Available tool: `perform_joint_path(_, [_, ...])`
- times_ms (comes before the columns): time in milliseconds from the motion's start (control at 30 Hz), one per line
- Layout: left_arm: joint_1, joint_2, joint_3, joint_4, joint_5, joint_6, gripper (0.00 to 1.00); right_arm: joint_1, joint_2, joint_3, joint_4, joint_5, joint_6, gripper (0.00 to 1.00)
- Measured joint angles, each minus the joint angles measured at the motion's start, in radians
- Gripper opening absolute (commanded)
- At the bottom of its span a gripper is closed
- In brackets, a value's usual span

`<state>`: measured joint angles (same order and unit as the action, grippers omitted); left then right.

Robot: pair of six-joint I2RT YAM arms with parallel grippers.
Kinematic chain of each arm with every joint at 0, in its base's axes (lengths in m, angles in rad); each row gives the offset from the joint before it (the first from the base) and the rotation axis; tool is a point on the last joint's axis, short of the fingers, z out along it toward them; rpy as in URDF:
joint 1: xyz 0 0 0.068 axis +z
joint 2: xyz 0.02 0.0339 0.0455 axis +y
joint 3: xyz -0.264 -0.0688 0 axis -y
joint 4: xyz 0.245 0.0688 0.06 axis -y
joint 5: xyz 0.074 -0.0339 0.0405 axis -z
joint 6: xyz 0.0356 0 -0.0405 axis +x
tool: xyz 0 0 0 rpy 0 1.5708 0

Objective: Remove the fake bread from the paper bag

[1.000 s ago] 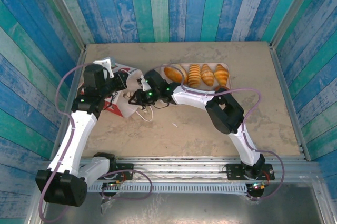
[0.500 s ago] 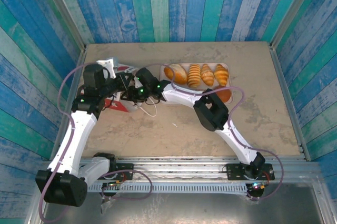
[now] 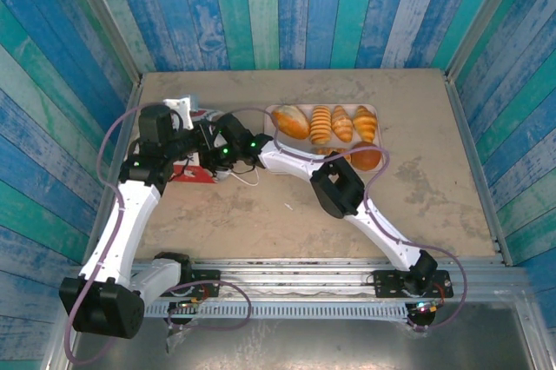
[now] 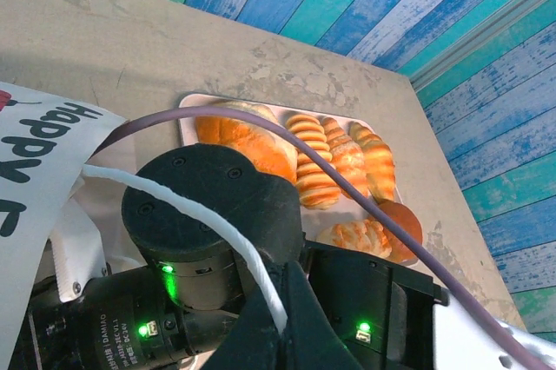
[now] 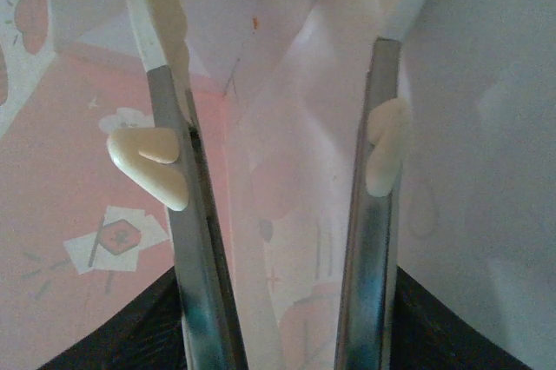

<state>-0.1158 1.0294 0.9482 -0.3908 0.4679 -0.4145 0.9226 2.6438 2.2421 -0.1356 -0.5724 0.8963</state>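
Blue and green painted planks wall in a tan table. From above, several pieces of fake bread lie on a pale tray at the back. The left arm and right arm meet over the paper bag at the left. Black wrist housings hide the fingers there, and I cannot tell whether the bag lies flat or is tipped.

On the left wrist camera, the left gripper is clamped on the bag's white string handle, its fingertips visible at the bottom edge. The right arm's wrist blocks the bag's mouth.

The right wrist camera looks inside the bag. The right gripper has its jaws partly apart with nothing between them, and a golden piece of bread sits just beyond the fingertips, cropped by the top edge. The step in hand looks like reaching for bread left in the bag. The next move calls for easing forward to straddle that piece, then closing. How many pieces remain inside is hidden.
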Motion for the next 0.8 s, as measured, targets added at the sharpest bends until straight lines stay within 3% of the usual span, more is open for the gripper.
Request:
perform_joint_path(500, [0.000, 0.000, 0.001, -0.019, -0.053, 0.007, 0.00, -0.001, -0.027, -0.037, 0.004, -0.033, -0.007, 0.30])
perform_joint_path(800, [0.000, -0.005, 0.010, -0.057, -0.173, 0.003, 0.00, -0.001, -0.212, -0.304, 0.109, -0.018, -0.002, 0.27])
